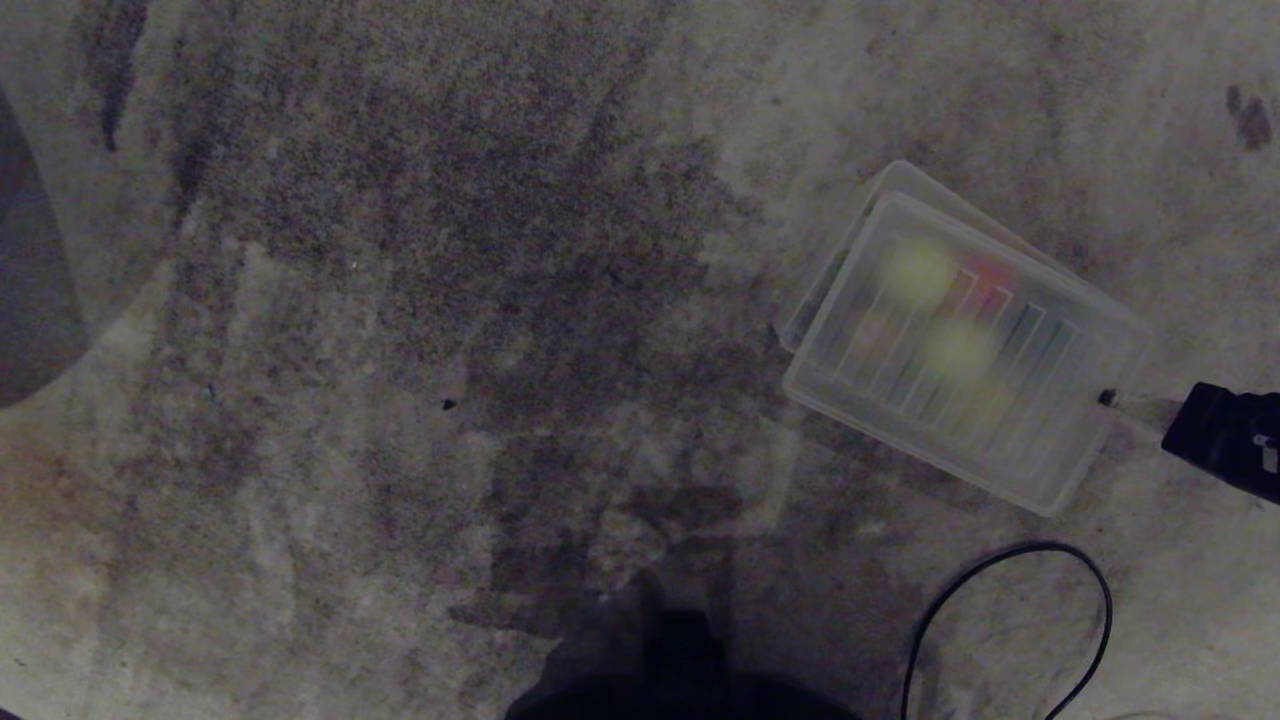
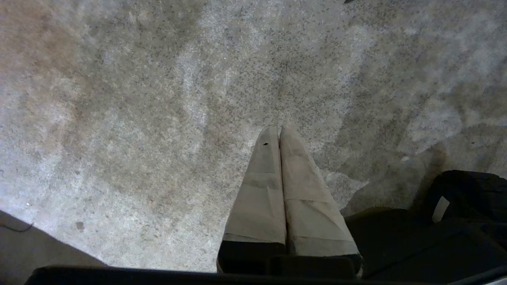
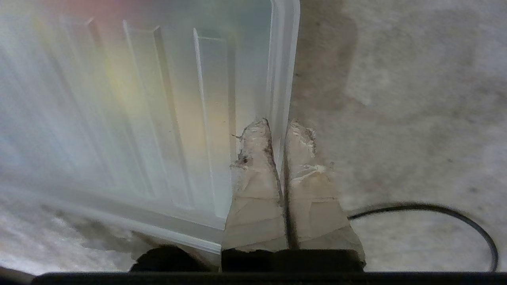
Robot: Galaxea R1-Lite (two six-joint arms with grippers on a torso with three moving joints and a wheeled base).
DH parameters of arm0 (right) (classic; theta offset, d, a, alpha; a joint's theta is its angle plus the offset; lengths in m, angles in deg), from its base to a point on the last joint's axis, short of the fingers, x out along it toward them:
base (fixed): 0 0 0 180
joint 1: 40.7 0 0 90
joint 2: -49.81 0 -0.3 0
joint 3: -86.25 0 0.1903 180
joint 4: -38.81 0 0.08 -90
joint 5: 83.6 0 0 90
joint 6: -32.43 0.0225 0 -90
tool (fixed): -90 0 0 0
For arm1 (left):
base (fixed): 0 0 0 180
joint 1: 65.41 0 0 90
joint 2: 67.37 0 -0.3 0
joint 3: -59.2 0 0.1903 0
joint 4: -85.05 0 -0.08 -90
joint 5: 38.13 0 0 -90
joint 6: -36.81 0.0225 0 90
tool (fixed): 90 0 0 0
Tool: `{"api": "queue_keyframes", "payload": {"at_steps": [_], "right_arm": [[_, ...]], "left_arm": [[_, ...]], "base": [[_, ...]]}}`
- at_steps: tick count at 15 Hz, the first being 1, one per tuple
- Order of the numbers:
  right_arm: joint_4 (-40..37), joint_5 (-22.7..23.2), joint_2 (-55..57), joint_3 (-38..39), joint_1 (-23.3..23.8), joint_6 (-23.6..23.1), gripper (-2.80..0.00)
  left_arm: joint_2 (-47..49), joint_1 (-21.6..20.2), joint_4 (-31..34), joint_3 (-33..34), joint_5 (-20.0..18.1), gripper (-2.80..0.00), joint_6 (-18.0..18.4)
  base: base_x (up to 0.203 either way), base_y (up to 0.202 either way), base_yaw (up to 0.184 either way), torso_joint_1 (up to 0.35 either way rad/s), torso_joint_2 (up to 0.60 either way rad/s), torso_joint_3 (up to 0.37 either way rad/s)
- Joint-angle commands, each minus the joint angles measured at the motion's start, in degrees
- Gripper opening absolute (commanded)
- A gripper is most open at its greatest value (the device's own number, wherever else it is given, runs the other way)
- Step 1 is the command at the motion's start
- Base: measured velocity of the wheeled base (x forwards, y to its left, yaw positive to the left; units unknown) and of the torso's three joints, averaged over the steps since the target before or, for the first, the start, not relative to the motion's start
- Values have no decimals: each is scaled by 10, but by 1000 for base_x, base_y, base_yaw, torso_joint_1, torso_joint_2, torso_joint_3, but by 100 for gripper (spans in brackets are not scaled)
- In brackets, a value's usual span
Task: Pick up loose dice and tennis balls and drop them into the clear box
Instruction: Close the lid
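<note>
Right hand [image 3: 277,130] at rim of ribbed lid [image 1: 960,350] atop clear box [image 1: 900,180] on floor [image 1: 400,400], tennis balls [image 1: 920,272] blurred beneath. Left hand [image 2: 279,132] pressed together, idle.

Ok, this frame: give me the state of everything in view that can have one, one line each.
ribbed lid: lying over the clear box, its edge beside the right gripper.
clear box: on the floor under the lid, blurred coloured shapes inside.
tennis balls: two yellow-green blurs showing through the lid.
right gripper: shut, empty, at the lid's rim.
left gripper: shut, empty, over bare floor.
black cable: looped loose on the floor.
</note>
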Motion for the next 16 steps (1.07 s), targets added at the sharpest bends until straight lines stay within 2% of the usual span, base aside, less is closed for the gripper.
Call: {"api": "queue_keyframes", "payload": {"at_steps": [1, 6, 10, 13, 16], "right_arm": [[4, 12, 6, 0, -1, 1, 0], [3, 15, 0, 3, -1, -1, 0], [1, 50, -42, 29, -4, 0, 0], [-3, 56, -86, 40, -3, 1, 0], [-60, 58, -131, 63, -26, 4, 0]], "left_arm": [[1, 0, 0, 1, 0, -280, 0], [1, 0, 0, 1, 0, -280, 0], [1, 0, 0, 1, 0, -280, 0], [1, 0, 0, 1, 0, -280, 0], [1, 0, 0, 1, 0, -280, 0]], "base": [[0, 0, 0, 0, 0, 0], [0, 0, 0, 0, 0, 0], [0, 0, 0, 0, 0, 0], [0, 0, 0, 0, 0, 0], [0, 0, 0, 0, 0, 0]]}}
